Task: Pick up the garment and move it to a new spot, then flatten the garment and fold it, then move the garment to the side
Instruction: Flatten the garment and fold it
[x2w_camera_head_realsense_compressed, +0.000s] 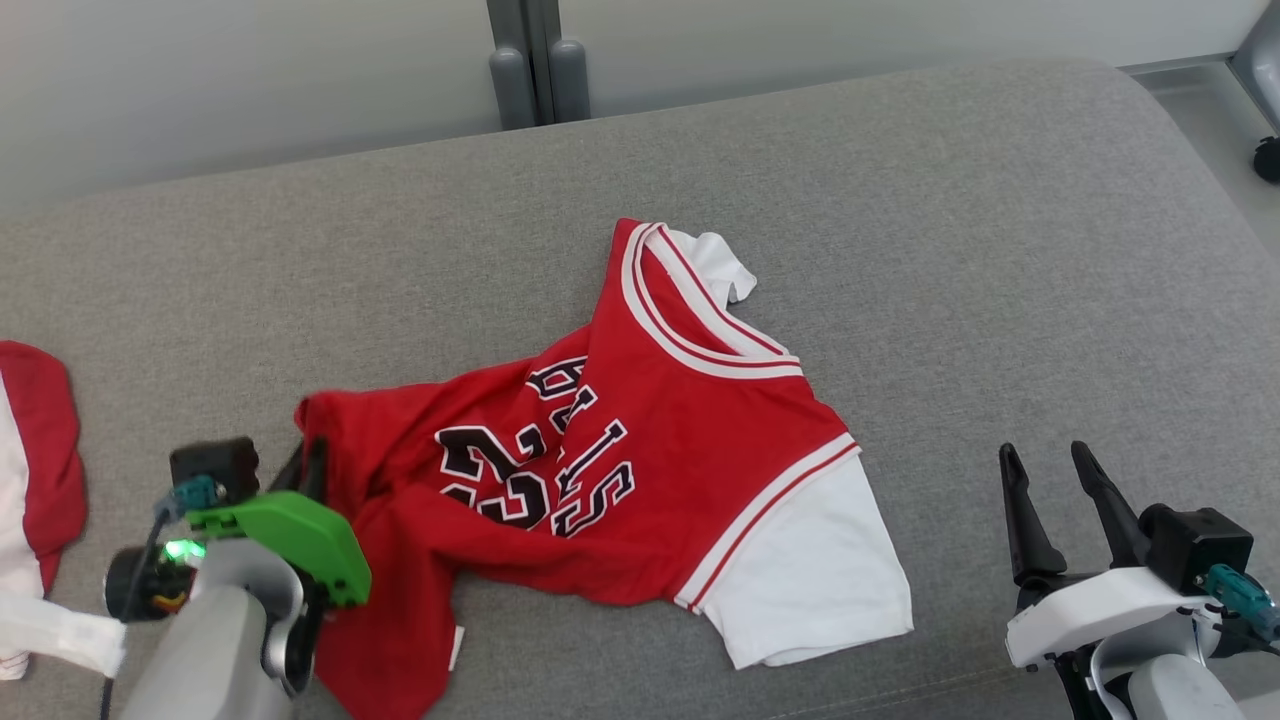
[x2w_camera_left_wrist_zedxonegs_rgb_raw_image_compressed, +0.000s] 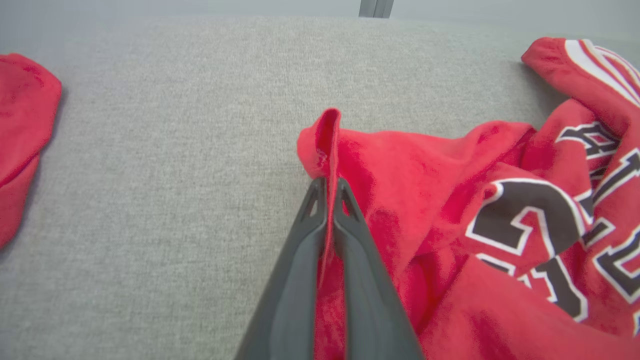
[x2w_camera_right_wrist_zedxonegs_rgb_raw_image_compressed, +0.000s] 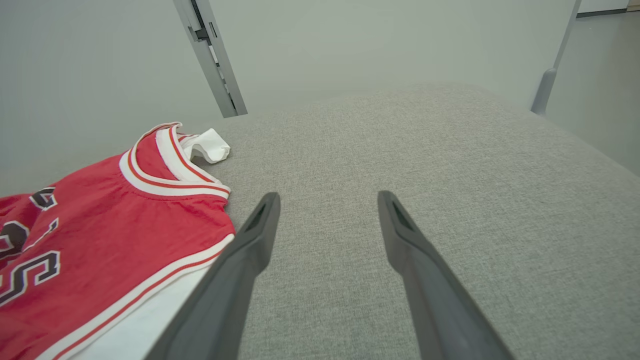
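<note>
Left gripper (x2w_camera_left_wrist_zedxonegs_rgb_raw_image_compressed: 327, 182) fingers are pressing together, clamping a raised fold of red cloth. It looks like the hem corner of the garment (x2w_camera_left_wrist_zedxonegs_rgb_raw_image_compressed: 450, 210), and the fold is poking up just past the tips. The rest of the garment is lying to the right of these fingers, bunched close by and flatter farther out. Its long axis is running from the pinched corner away to the collar (x2w_camera_head_realsense_compressed: 690, 300), right and ahead of the fingers.

Right gripper (x2w_camera_right_wrist_zedxonegs_rgb_raw_image_compressed: 327, 197) fingers are standing wide apart, gripping nothing and hanging over bare grey cushion (x2w_camera_right_wrist_zedxonegs_rgb_raw_image_compressed: 450, 150). The white sleeve (x2w_camera_head_realsense_compressed: 820, 560) is lying just beside its left finger.

The left arm is the nearer one and is already gripping the cloth, so the flattening step is probably under way. The right arm is sitting near the sleeve end, free to help.

Open room: bare cushion is stretching left of the left fingers. Another red-and-white cloth (x2w_camera_head_realsense_compressed: 40, 450) is lying well apart beyond that. Ahead and right of the right fingers, clear cushion is reaching to the rounded far edge. The near cushion edge is sitting close behind the sleeve, so a one-corner lift risks dragging it off.
</note>
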